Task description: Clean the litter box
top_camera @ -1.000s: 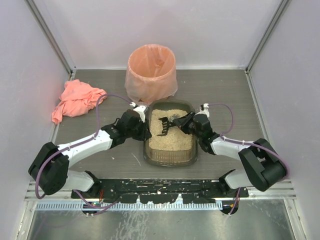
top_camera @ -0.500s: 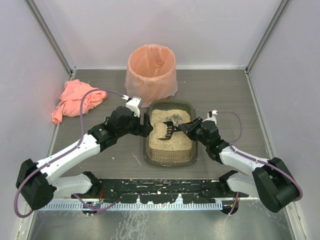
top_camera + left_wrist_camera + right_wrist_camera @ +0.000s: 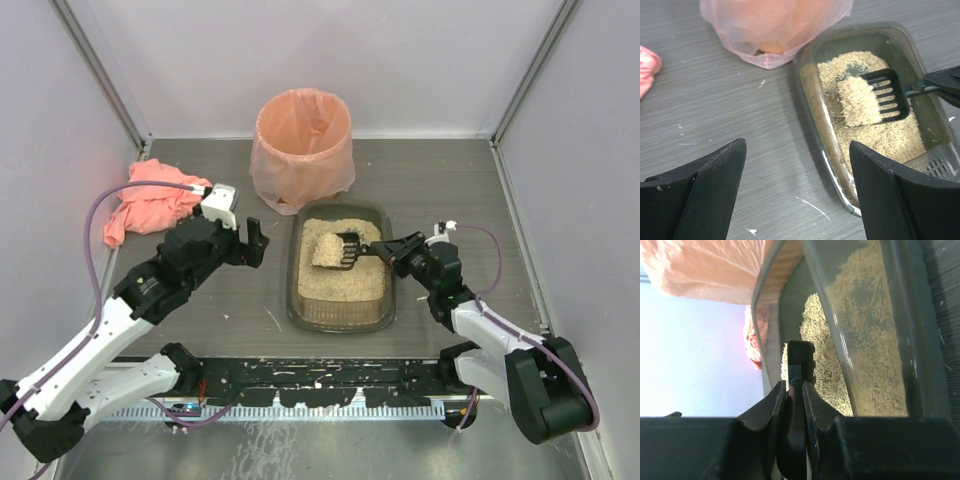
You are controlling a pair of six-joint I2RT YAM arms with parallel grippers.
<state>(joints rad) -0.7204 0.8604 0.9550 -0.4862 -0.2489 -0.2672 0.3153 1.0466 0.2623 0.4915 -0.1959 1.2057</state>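
The litter box [image 3: 340,322] is a dark translucent tray of beige granules at the table's middle. My right gripper [image 3: 396,250] is shut on the handle of a black slotted scoop [image 3: 347,256], which holds a heap of granules over the tray's far half. The wrist views show the loaded scoop [image 3: 890,95] and the handle pinched between my right gripper [image 3: 794,385]. My left gripper [image 3: 256,240] stands open and holds nothing, high above the table left of the box. The left wrist view has the left gripper [image 3: 797,146] over bare table beside the box rim [image 3: 807,92].
A round bin lined with a peach bag [image 3: 303,140] stands just behind the box, also seen in the left wrist view [image 3: 770,25]. A pink cloth [image 3: 150,200] lies at the back left. Grey walls close in the table on three sides.
My left gripper has opened and drawn back left, away from the box's rim. My right gripper has pulled back to the right, and the scoop now sits level with a heap of granules.
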